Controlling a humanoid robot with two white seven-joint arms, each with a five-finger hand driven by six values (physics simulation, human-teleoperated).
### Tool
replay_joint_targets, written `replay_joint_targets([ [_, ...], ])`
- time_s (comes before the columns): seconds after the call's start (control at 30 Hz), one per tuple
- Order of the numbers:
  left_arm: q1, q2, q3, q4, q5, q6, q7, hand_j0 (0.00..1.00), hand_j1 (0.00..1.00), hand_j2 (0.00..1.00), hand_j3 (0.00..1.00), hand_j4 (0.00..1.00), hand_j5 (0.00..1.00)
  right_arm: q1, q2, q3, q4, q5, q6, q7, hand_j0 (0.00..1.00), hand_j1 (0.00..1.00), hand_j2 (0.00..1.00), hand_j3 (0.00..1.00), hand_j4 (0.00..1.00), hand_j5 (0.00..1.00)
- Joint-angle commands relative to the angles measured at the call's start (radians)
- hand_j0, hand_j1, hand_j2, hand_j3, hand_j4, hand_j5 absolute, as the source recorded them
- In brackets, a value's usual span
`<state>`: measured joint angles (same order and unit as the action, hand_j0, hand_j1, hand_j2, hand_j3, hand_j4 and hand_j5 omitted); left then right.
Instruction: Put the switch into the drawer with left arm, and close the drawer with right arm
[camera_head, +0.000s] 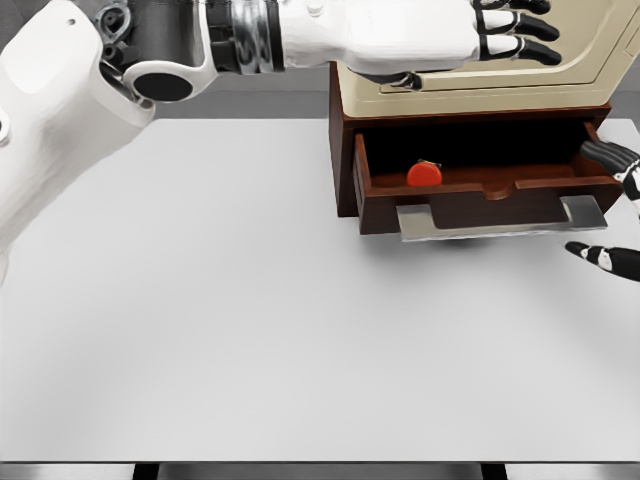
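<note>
The red switch (424, 174) lies inside the open brown drawer (470, 192), toward its left end. My left hand (500, 35) hovers high above the drawer with fingers stretched out and holding nothing. At the right edge, my right hand (608, 205) has its fingers spread beside the drawer's right front corner, near the grey handle (500, 222); whether it touches the drawer is unclear.
The drawer belongs to a brown cabinet (345, 150) with a beige box (480, 95) on top, at the back right of the white table (250, 320). The left arm spans the top of the picture.
</note>
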<state>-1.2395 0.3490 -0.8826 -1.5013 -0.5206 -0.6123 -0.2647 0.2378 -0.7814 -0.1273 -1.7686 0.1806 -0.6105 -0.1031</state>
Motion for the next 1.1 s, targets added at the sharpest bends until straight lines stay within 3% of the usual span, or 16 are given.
replay_joint_targets([
  [0.0, 0.0, 0.067, 0.004, -0.082, 0.044, 0.001, 0.001, 1.0, 1.0, 1.0, 1.0, 1.0, 1.0, 0.0, 0.001, -0.037, 0.0, -0.016, 0.0, -0.001, 1.0, 1.0, 1.0, 1.0, 1.0, 1.0],
  [0.07, 0.023, 0.157, 0.011, -0.14, 0.091, 0.001, 0.001, 1.0, 1.0, 1.0, 1.0, 1.0, 1.0, 0.017, -0.001, -0.052, 0.0, -0.032, 0.0, 0.0, 1.0, 1.0, 1.0, 1.0, 1.0, 1.0],
  [0.23, 0.077, 0.295, 0.056, -0.14, 0.156, 0.001, 0.001, 1.0, 1.0, 1.0, 1.0, 1.0, 1.0, 0.029, 0.013, -0.094, 0.0, -0.033, 0.0, 0.014, 1.0, 1.0, 1.0, 1.0, 1.0, 1.0],
  [0.33, 0.097, 0.334, 0.09, -0.114, 0.156, 0.001, 0.001, 1.0, 1.0, 1.0, 1.0, 1.0, 1.0, 0.008, 0.002, -0.091, 0.0, -0.021, 0.0, 0.016, 1.0, 1.0, 1.0, 1.0, 1.0, 1.0],
  [0.53, 0.126, 0.396, 0.09, -0.025, 0.156, 0.001, 0.001, 1.0, 1.0, 1.0, 1.0, 1.0, 1.0, -0.017, -0.005, -0.092, 0.008, 0.016, 0.0, 0.017, 1.0, 1.0, 1.0, 1.0, 1.0, 1.0],
  [0.8, 0.229, 0.45, 0.09, 0.007, 0.156, 0.001, 0.002, 1.0, 1.0, 1.0, 1.0, 1.0, 1.0, -0.064, -0.005, -0.089, 0.126, 0.023, 0.0, 0.016, 1.0, 1.0, 1.0, 1.0, 1.0, 1.0],
  [0.97, 0.239, 0.498, 0.091, 0.018, 0.154, 0.001, 0.004, 1.0, 1.0, 1.0, 1.0, 1.0, 1.0, -0.092, -0.022, -0.084, 0.19, 0.023, 0.0, 0.017, 1.0, 1.0, 1.0, 1.0, 1.0, 1.0],
  [1.07, 0.265, 0.501, 0.091, 0.047, 0.154, 0.001, 0.004, 1.0, 1.0, 1.0, 1.0, 1.0, 1.0, -0.098, -0.019, -0.081, 0.187, 0.023, 0.0, 0.016, 1.0, 1.0, 1.0, 1.0, 1.0, 1.0],
])
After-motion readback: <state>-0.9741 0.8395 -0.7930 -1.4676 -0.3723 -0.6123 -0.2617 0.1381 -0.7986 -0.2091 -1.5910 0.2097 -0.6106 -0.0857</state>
